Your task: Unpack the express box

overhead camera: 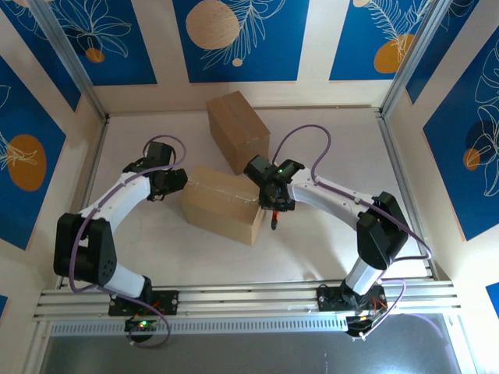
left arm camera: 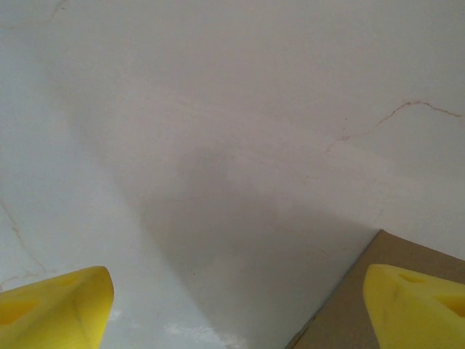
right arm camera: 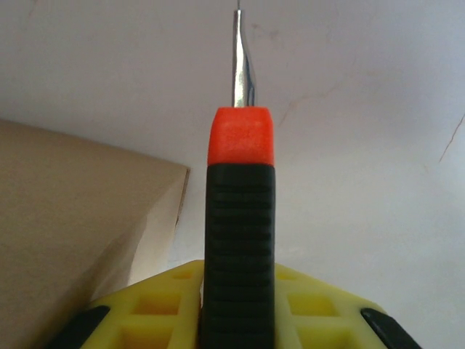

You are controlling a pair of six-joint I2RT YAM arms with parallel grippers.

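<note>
Aluminium rail (overhead camera: 249, 290) along near edge. White table (overhead camera: 312, 249) beyond it, scuffed, with hairline cracks. Mid-table, left fingers (left arm camera: 58, 305) spread wide, released, at left end of express box (overhead camera: 222, 204). At its right end, right fingers (right arm camera: 312, 309) clenched on orange-black tool (right arm camera: 240, 240). Second box (overhead camera: 238, 130) just behind. Blue leaf-print walls (overhead camera: 242, 35).

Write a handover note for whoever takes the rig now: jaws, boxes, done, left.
Left gripper: jaws open, empty, by the near box's left end.
Right gripper: shut on the tool with the orange collar, at that box's right end.
Far box sits behind it.
Done: tool in hand.
Left: cut the seam, open, unpack; both boxes look closed.
</note>
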